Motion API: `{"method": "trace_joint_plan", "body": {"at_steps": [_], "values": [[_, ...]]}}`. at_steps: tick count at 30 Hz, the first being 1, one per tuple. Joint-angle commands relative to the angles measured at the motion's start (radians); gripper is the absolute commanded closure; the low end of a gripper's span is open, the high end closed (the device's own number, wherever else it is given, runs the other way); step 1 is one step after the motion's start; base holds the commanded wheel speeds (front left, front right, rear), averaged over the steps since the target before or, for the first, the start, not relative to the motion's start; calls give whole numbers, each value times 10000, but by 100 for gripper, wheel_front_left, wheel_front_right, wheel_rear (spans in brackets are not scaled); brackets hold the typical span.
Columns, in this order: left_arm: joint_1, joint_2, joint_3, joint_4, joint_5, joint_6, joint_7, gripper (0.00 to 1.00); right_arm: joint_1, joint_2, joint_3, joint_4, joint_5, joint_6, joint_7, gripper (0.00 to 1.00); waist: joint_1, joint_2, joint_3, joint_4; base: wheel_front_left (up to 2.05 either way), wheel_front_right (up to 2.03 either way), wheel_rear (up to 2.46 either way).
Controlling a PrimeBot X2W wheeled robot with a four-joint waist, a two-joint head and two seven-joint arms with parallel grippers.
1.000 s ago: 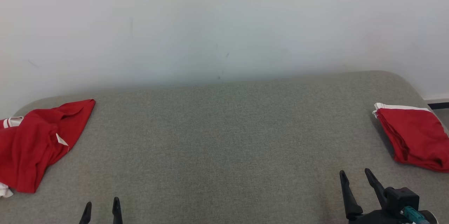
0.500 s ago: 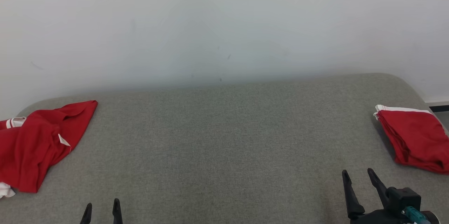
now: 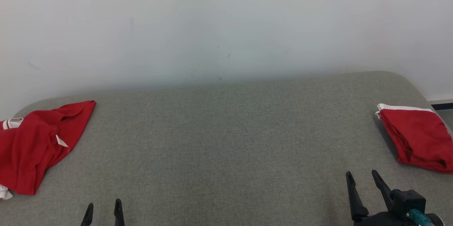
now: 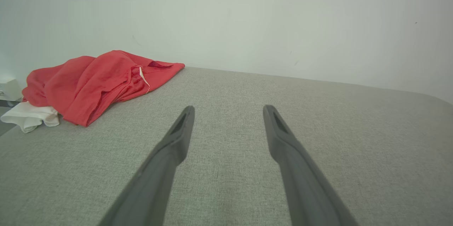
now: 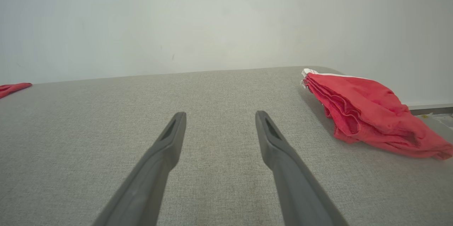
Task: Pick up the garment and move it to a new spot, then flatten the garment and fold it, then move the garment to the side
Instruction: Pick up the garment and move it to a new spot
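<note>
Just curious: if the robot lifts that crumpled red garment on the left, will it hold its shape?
Probably not: the red garment lies in soft folds, so it should droop. It looks thin, so it is likely light.

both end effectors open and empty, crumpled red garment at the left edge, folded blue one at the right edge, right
No: the folded garment at the right edge is red, not blue, as the head view shows. The rest is right.
</note>
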Motion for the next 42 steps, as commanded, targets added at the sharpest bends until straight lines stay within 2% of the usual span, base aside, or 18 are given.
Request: {"method": "trace_joint_plan", "body": {"at_steps": [1,9,16,33,42], "values": [[-24,-13,0,-39,-50,-5,-32,0,-43,22,-13,-21,-61,-24,-36,0,0,0,23,21,0,0,0],[-81,-13,-13,-20,27,-18,-32,0,-55,97,-45,-21,-88,-26,-69,0,0,0,76,156,0,0,0],[-122,-12,90,-53,112,-46,-30,0,73,155,-29,9,-51,-24,-85,0,0,0,46,672,0,0,0],[87,8,457,-109,588,-174,-30,0,58,429,225,274,55,-24,-218,0,0,0,-21,3354,0,0,0],[148,37,690,-136,619,-205,-30,0,-72,568,481,509,139,-26,-283,0,0,0,-124,4444,0,0,0]]}}
